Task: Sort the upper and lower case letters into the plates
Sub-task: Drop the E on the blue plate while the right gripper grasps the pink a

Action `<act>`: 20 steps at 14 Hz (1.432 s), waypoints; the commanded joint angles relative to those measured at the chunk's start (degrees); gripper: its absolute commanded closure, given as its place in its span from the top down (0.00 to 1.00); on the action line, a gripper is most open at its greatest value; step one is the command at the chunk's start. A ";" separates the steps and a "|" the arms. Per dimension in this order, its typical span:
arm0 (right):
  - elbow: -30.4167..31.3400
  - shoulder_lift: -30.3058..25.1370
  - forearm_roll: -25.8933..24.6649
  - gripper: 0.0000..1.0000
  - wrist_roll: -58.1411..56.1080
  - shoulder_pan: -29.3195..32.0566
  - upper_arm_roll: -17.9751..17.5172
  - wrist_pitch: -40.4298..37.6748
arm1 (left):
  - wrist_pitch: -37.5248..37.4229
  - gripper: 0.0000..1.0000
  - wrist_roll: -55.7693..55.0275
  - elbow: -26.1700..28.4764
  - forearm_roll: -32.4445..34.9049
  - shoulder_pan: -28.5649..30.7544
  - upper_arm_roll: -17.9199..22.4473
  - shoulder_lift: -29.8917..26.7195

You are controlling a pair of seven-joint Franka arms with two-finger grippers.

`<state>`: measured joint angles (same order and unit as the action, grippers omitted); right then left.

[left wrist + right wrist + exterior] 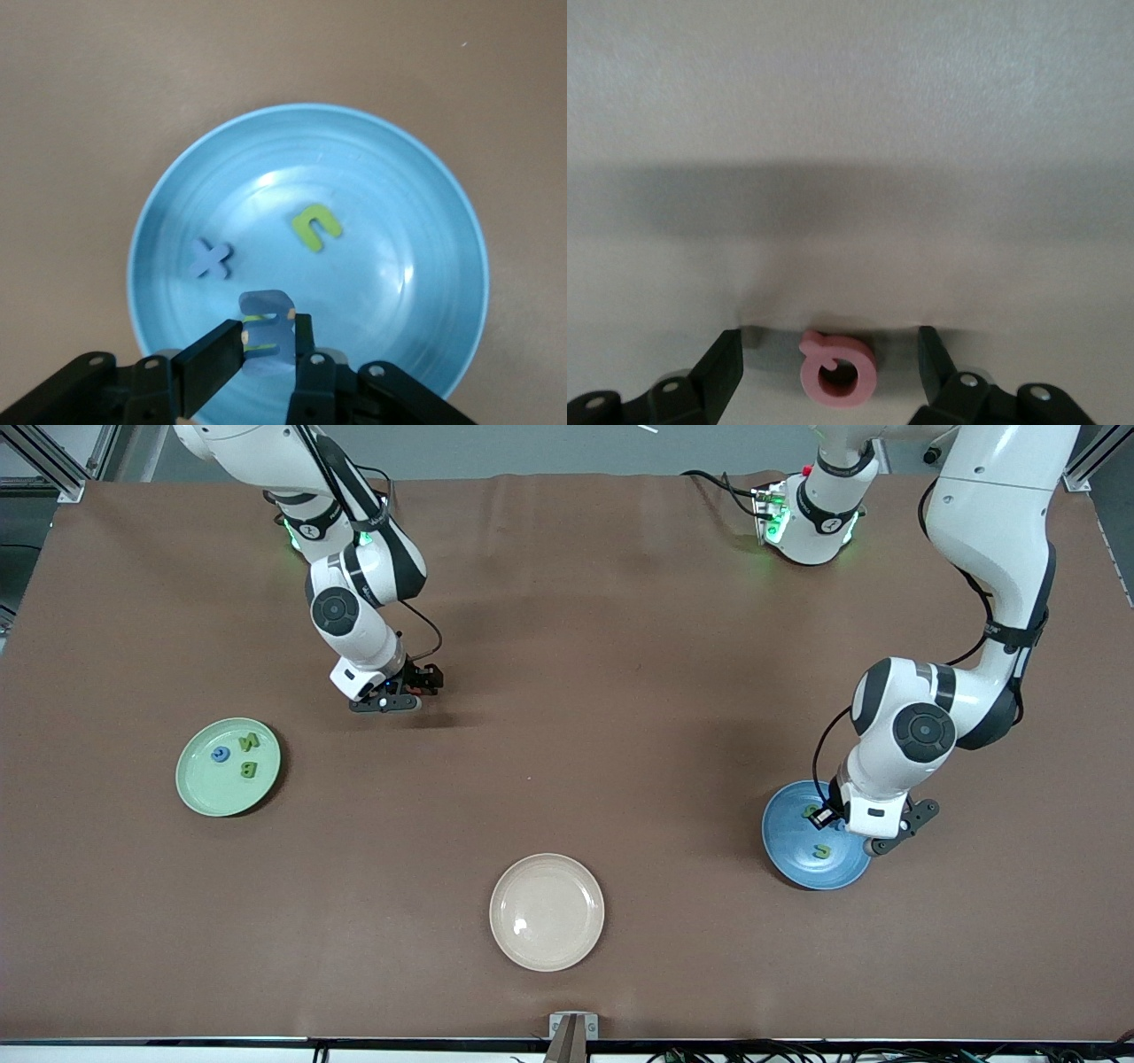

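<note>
A: The right gripper (831, 341) is low over the brown counter (620, 735), jaws spread wide on either side of the pink Q (838, 370), which lies flat between them, touched by neither.

B: How should it take hold?

A: The letter looks small, chunky and light, probably stiff foam or plastic. I'd close on the outer rim of the ring, clear of the little tail, so it can't pivot.

B: And the left gripper (268, 341)?

A: Over the blue plate (425, 177), jaws pinching a blue letter (266, 312) by its edges. A blue x (211, 258) and two green letters (314, 225) already lie in that plate.

B: The rest?

A: Three letters (237, 755) sit in the pale green plate (199, 793) toward the right arm's end. The cream plate (547, 948), nearest the front camera, holds nothing.
</note>
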<state>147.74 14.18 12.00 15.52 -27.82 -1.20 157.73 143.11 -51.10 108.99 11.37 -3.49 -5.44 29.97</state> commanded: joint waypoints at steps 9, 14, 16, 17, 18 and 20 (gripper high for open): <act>2.03 -0.99 1.18 0.31 -0.31 -0.74 0.58 0.12 | -1.06 1.00 -0.32 -1.67 0.85 -0.29 -0.53 -1.13; 0.89 -1.70 1.09 0.12 -0.49 1.01 0.76 0.12 | -15.30 1.00 8.97 -5.98 0.50 -0.11 -1.15 -7.63; -0.95 -2.40 0.74 0.11 -1.44 3.11 1.02 -0.49 | -18.03 1.00 12.33 -6.07 0.23 -0.02 -1.06 -10.88; -1.83 -3.27 0.57 0.10 -4.06 5.38 1.20 -1.01 | -19.26 1.00 12.77 -6.07 0.32 -0.11 -1.06 -12.73; -2.80 -4.41 0.56 0.10 -8.01 8.11 1.46 -1.80 | -20.84 1.00 12.87 -6.15 0.50 0.06 -1.06 -14.66; -5.78 -5.04 -2.31 0.10 -16.00 14.17 2.86 -5.39 | -24.53 1.00 16.45 -7.37 0.24 -0.02 -1.06 -17.65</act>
<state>143.74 11.65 11.66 6.27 -19.48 1.07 156.12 122.21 -37.69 101.90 11.37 -3.68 -6.27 15.89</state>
